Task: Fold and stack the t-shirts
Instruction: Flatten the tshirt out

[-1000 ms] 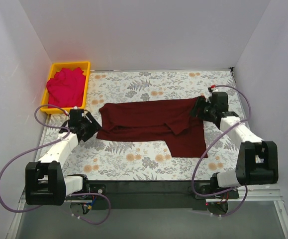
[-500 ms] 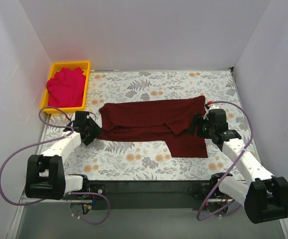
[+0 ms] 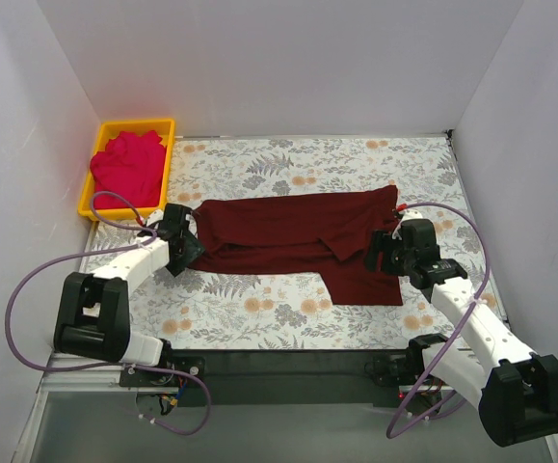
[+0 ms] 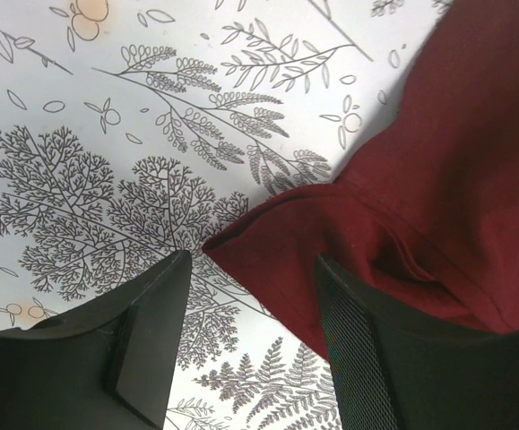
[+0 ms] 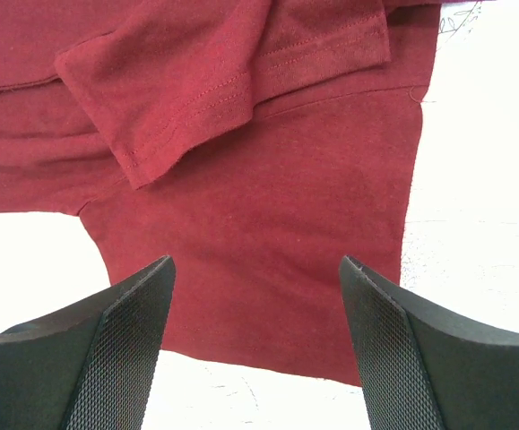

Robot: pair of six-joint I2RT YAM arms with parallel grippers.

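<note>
**Both arms reach in, jaws apart**

From my console: the left arm (image 3: 129, 268) stretches forward and inward, left gripper (image 4: 255, 269) low with jaws parted. The right arm (image 3: 466, 309) angles inward, right gripper (image 5: 255, 269) hanging wide open.

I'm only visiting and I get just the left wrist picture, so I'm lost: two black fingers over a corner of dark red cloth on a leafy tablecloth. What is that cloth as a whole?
Observer: It is a maroon t-shirt, spread across the middle of the table.
Operator: Is there a second arm?
Observer: Yes. The right gripper is at the shirt's opposite end, with its jaws open over the cloth.
Operator: Any other clothes around?
Observer: A bright red shirt lies crumpled in a yellow bin at the table's far left corner.
</note>
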